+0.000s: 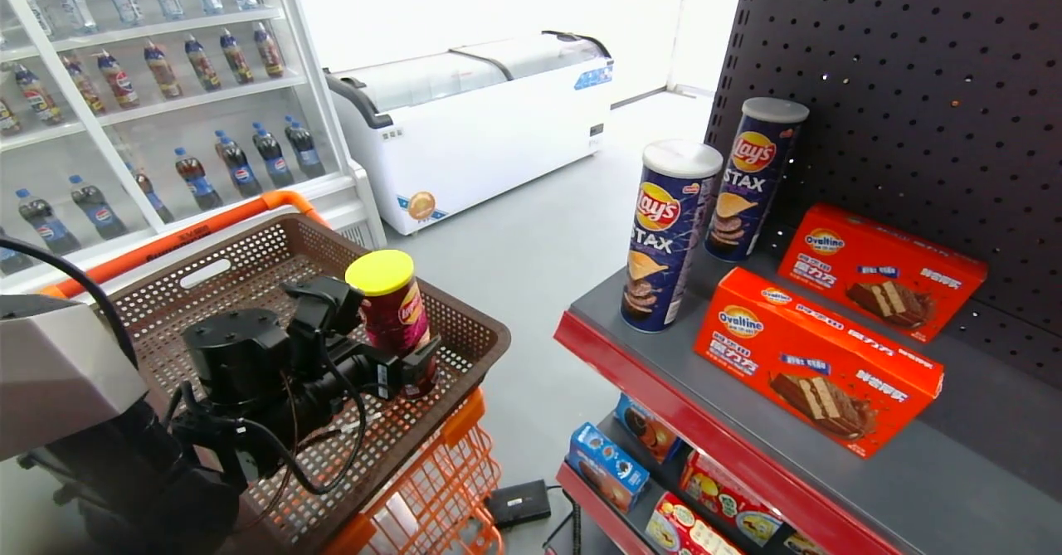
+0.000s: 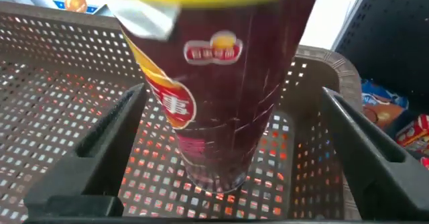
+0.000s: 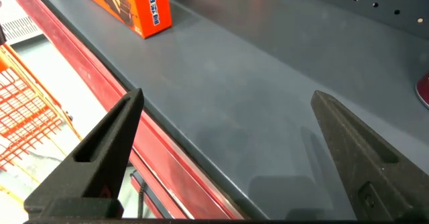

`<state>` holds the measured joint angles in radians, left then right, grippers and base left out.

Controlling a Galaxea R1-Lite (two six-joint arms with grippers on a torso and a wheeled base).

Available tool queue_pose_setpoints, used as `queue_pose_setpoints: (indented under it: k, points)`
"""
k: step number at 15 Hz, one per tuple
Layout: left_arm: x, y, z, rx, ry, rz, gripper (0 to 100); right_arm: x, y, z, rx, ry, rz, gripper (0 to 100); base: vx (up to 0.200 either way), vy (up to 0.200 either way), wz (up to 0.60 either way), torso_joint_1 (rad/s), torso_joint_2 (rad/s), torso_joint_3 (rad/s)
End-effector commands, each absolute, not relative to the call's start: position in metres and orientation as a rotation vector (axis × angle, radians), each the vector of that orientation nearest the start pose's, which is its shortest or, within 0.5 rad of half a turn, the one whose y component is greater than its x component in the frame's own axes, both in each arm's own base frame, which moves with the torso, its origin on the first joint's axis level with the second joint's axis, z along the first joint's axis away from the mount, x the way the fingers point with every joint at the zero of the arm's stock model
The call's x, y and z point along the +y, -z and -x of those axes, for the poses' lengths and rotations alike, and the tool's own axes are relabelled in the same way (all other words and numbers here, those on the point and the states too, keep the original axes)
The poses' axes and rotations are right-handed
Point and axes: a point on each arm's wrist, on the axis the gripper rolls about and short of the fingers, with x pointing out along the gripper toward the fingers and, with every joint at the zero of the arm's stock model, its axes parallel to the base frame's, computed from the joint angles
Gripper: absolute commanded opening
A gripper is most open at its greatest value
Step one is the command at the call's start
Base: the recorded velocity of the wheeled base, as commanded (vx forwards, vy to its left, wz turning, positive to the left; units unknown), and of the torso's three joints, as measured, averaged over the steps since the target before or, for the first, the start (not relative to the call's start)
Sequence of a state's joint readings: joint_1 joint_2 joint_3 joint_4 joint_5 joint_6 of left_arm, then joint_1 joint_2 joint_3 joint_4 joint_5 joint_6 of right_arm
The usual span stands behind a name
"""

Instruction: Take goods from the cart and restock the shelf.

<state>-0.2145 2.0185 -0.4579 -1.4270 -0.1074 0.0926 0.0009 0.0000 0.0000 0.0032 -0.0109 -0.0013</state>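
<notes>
A maroon chip can (image 1: 397,310) with a yellow lid stands upright in the brown basket (image 1: 469,327) on the orange cart (image 1: 431,489). My left gripper (image 1: 390,339) is open with one finger on each side of the can (image 2: 221,117); a small gap shows between each finger and the can. My right gripper (image 3: 228,100) is open above a bare stretch of the grey shelf top (image 3: 255,103), nothing between its fingers. On the shelf (image 1: 954,472) stand two blue chip cans (image 1: 668,231) and two flat orange boxes (image 1: 817,360).
A pegboard wall (image 1: 913,82) backs the shelf, and its front edge is red (image 1: 664,406). Snack packs (image 1: 610,464) fill the lower tier. A drinks fridge (image 1: 166,107) and a chest freezer (image 1: 481,124) stand behind the cart. A black device (image 1: 518,503) lies on the floor.
</notes>
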Motion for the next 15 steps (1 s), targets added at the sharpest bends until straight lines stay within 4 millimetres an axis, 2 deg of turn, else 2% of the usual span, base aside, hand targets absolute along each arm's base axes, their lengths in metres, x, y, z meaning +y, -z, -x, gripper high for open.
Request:
queue_pose_setpoints:
  k: [1, 6, 7, 12, 15]
  points:
    - [-0.069, -0.065, -0.308, 0.159, 0.326, -0.102, 100, 0.0, -0.075, 0.023, 0.003, 0.009, 0.002, 100, 0.0, 0.0, 0.0, 0.0, 0.0, 0.0]
    - [-0.07, -0.06, -0.332, 0.106, 0.313, -0.098, 100, 0.0, -0.075, 0.023, 0.003, 0.009, 0.002, 100, 0.0, 0.0, 0.0, 0.0, 0.0, 0.0]
    - [-0.07, -0.059, -0.335, 0.101, 0.313, -0.098, 0, 0.0, -0.075, 0.023, 0.003, 0.009, 0.002, 100, 0.0, 0.0, 0.0, 0.0, 0.0, 0.0]
    - [-0.068, -0.064, -0.34, 0.081, 0.306, -0.098, 0, 0.0, -0.075, 0.023, 0.003, 0.009, 0.002, 100, 0.0, 0.0, 0.0, 0.0, 0.0, 0.0]
    - [-0.067, -0.093, -0.332, 0.017, 0.308, -0.151, 0, 0.0, -0.075, 0.023, 0.003, 0.009, 0.002, 100, 0.0, 0.0, 0.0, 0.0, 0.0, 0.0]
